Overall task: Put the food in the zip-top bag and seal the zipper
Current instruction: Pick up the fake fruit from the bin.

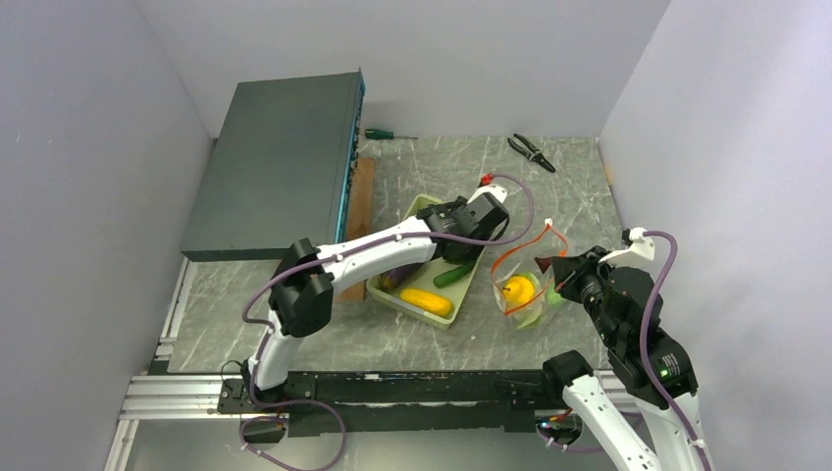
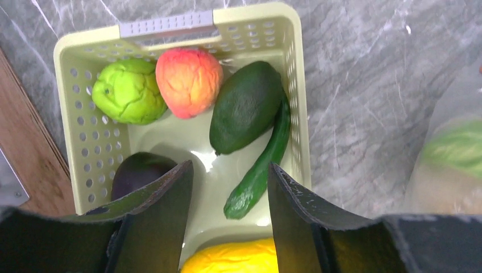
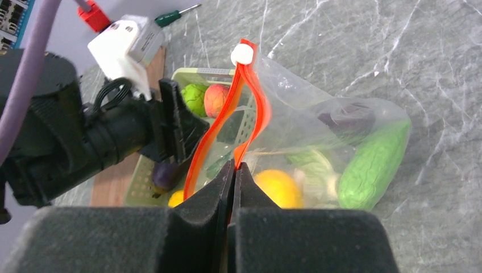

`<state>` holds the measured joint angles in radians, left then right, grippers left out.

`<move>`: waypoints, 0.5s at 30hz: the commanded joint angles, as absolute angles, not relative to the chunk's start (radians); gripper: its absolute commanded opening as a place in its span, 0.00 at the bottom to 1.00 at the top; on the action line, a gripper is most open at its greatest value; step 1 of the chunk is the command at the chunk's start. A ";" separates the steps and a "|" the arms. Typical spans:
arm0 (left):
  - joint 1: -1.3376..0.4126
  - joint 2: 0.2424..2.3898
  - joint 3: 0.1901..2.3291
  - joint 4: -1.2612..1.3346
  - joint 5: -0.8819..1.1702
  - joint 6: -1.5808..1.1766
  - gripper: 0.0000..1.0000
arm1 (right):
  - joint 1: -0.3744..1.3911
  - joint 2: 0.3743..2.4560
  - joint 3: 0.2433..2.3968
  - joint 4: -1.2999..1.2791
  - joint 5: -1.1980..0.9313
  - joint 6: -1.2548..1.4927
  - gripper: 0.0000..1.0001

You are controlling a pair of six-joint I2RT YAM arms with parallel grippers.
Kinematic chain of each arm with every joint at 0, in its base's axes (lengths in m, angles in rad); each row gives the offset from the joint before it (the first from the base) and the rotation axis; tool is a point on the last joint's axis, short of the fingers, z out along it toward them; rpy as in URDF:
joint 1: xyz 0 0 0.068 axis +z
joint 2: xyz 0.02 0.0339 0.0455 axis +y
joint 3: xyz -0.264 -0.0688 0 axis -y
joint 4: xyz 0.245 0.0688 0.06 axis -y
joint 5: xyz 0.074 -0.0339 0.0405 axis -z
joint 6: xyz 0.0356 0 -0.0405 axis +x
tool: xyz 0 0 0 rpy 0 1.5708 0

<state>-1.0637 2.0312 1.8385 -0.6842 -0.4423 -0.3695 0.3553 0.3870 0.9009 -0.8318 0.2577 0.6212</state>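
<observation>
The clear, crinkly zip-top bag (image 3: 318, 116), its red-orange zipper strip (image 3: 262, 116) pinched between the right fingers (image 3: 207, 196), holds toy food (image 3: 372, 165) but gapes unsealed; the left fingers (image 2: 165, 205) are half open and empty.

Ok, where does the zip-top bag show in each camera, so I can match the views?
Top external: the zip-top bag lies right of centre, just right of the pale green tray.
Left wrist: a blurred slice of it at the right edge, beyond the tray's right wall.
Right wrist: mid-frame, its zipper pinched in the right gripper.
Shared landmark: the tray, behind the bag here.
</observation>
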 commanded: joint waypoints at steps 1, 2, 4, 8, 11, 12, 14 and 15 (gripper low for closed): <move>-1.064 2.120 1.977 -0.748 -0.512 -0.329 0.55 | 0.359 0.388 0.931 -0.793 0.276 0.611 0.00; -1.061 2.134 1.988 -0.743 -0.506 -0.323 0.55 | 0.359 0.389 0.931 -0.794 0.278 0.609 0.00; -1.052 2.159 2.001 -0.728 -0.489 -0.321 0.55 | 0.359 0.388 0.928 -0.792 0.275 0.605 0.00; -1.024 2.177 1.985 -0.693 -0.450 -0.327 0.55 | 0.359 0.388 0.930 -0.794 0.281 0.602 0.00; -1.007 2.183 1.962 -0.643 -0.379 -0.317 0.59 | 0.358 0.386 0.925 -0.787 0.279 0.597 0.00; -1.005 2.183 1.949 -0.618 -0.342 -0.307 0.61 | 0.359 0.386 0.922 -0.784 0.280 0.597 0.00; -1.001 2.190 1.930 -0.583 -0.301 -0.300 0.64 | 0.359 0.390 0.922 -0.782 0.276 0.598 0.00; -1.000 2.196 1.926 -0.575 -0.297 -0.302 0.65 | 0.359 0.393 0.921 -0.781 0.273 0.598 0.00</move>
